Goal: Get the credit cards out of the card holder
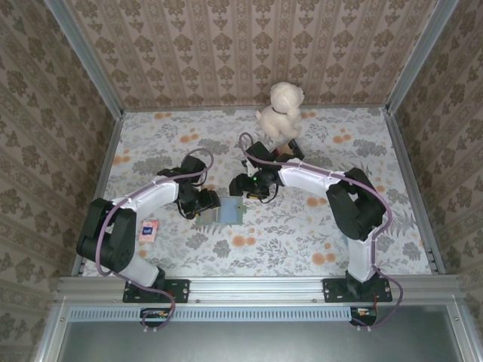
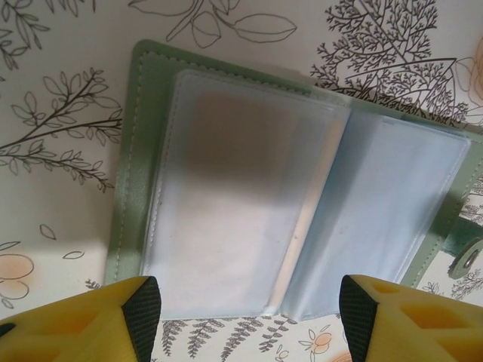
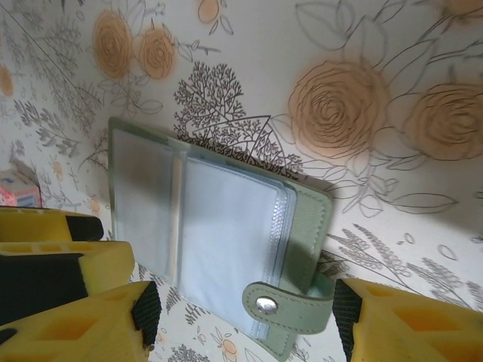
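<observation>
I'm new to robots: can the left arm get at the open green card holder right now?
Likely yes: the left gripper hangs open right above the card holder, with nothing between them.

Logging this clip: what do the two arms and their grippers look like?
The left arm and right arm have white links, black joints and black bases, each with a mauve cable looped alongside. The left gripper and right gripper have blocky yellow fingers with black inner pads.
</observation>
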You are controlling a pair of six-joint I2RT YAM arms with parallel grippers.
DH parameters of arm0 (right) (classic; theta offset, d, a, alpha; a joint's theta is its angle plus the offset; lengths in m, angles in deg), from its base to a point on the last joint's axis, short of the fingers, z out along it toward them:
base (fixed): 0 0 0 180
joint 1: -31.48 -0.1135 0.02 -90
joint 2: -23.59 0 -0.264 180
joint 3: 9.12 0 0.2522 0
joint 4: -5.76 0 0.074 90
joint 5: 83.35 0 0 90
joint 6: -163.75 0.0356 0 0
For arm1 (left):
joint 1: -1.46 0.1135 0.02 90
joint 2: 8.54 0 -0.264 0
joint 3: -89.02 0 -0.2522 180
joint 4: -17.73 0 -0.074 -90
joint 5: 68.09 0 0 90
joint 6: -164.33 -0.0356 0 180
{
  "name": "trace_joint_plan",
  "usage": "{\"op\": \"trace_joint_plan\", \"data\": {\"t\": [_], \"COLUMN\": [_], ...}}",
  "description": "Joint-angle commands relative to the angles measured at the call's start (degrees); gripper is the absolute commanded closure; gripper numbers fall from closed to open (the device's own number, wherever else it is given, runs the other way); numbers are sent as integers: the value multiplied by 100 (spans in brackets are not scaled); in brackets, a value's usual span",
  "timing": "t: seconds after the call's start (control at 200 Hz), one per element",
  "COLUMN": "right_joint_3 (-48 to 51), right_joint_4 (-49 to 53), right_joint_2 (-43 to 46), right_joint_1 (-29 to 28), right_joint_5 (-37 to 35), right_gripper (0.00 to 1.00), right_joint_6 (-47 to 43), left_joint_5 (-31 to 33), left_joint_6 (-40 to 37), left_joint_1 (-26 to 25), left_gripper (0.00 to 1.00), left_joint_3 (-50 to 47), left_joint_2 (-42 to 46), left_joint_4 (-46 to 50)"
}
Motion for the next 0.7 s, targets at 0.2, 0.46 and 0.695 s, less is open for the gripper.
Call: {"op": "trace_joint_plan", "data": {"t": [0.2,0.46,0.695], "right_joint_3": [-229,-191,-183], "right_joint_4": [298,320,380], "right_joint_2": [-406,-555,-643], "right_joint_1": [-21,-35,-38], "right_joint_5": [200,179,177], "right_gripper": [35,35,35], "right_joint_6": [-60,-64,-88], "left_joint_5": [-71,-103,-325], "left_joint_6": [19,41,100], "left_joint_1": [22,-57,-242], "left_gripper": [30,26,30], "left_joint_3": [7,20,113], "left_joint_2": [-234,-537,-853], "left_joint_4": [-96,-172,-354]}}
